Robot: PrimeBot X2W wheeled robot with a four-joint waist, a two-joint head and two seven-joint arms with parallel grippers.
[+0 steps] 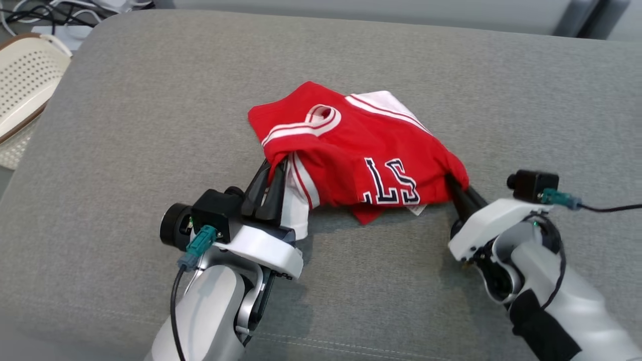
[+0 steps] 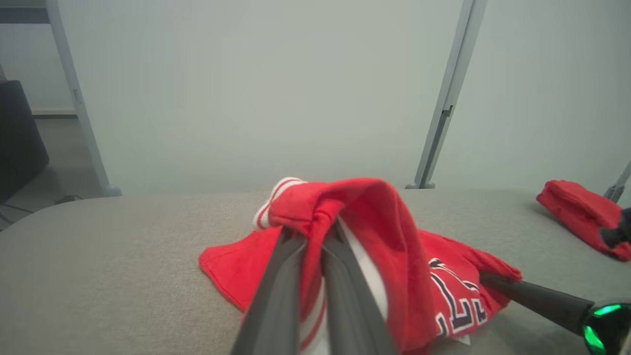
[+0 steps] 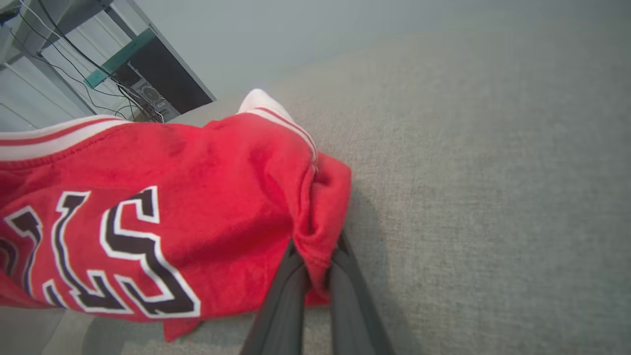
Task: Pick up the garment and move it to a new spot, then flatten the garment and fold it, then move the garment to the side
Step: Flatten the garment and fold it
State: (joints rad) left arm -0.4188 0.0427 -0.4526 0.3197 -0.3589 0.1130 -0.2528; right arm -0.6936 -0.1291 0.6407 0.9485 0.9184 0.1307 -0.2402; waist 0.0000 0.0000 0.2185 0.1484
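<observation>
You are in a work room, like a robot lab. Your desk (image 1: pixel 125 150) is covered in gray cloth. Loose wires (image 1: pixel 35 12) lie on the floor by a white basket with holes (image 1: pixel 25 75). A dark computer box (image 3: pixel 167 84) has more wires. Gray metal posts (image 2: pixel 446 98) stand by plain pale walls (image 2: pixel 271 74).

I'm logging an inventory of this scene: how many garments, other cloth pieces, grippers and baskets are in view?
Garments: 1, the red garment
Other cloth: 1, a red cloth bundle lying apart from it
Grippers: 2, the left gripper and the right gripper, each shut on the red garment
Baskets: 1, the cream perforated basket
Total: 5
</observation>
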